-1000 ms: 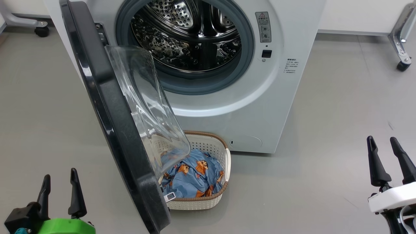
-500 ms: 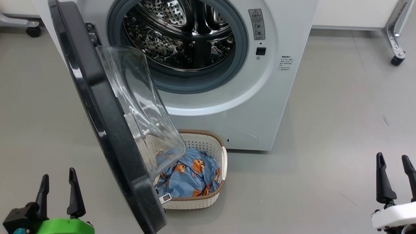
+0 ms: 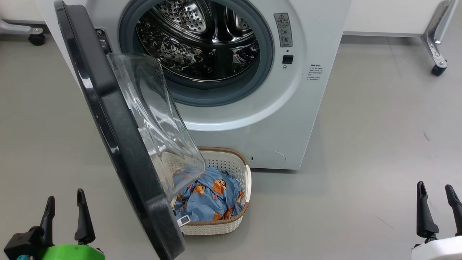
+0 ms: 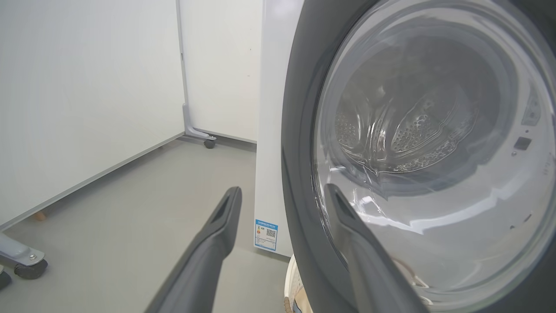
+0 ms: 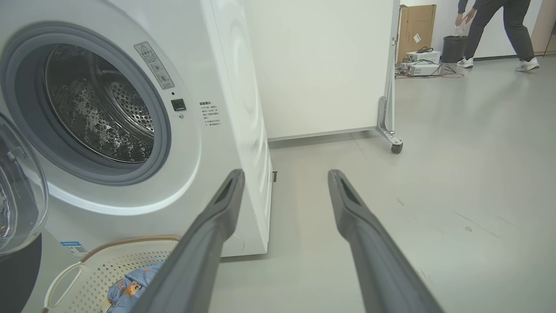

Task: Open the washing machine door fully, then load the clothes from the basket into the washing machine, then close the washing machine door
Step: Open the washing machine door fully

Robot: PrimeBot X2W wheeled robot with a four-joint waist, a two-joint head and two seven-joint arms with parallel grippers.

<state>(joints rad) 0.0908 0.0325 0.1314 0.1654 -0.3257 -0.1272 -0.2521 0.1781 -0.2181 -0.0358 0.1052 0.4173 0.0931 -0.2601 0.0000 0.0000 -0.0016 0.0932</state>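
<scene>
The white washing machine [image 3: 288,119] stands ahead with its steel drum [image 3: 202,43] exposed. The washing machine door [image 3: 115,144], black-rimmed with a clear glass bowl, hangs partly open, swung out towards me over the basket [image 3: 231,160]. The basket sits on the floor against the washer's foot and holds the light blue printed clothes [image 3: 209,198]; its left part is hidden behind the door. My left gripper [image 3: 65,194] is open and empty, left of the door's lower edge. My right gripper [image 3: 434,185] is open and empty, far to the right over bare floor.
Grey floor spreads to both sides of the washer. White panels on castored metal feet [image 3: 436,61] stand behind it. In the right wrist view a person [image 5: 499,26] bends near boxes and a bin far off. The left wrist view faces the door's rim [image 4: 299,130] close up.
The head camera has shifted a little, sliding the scene leftwards. My right gripper has dropped lower in the picture, back towards me. The door, basket and left gripper stay as before.
</scene>
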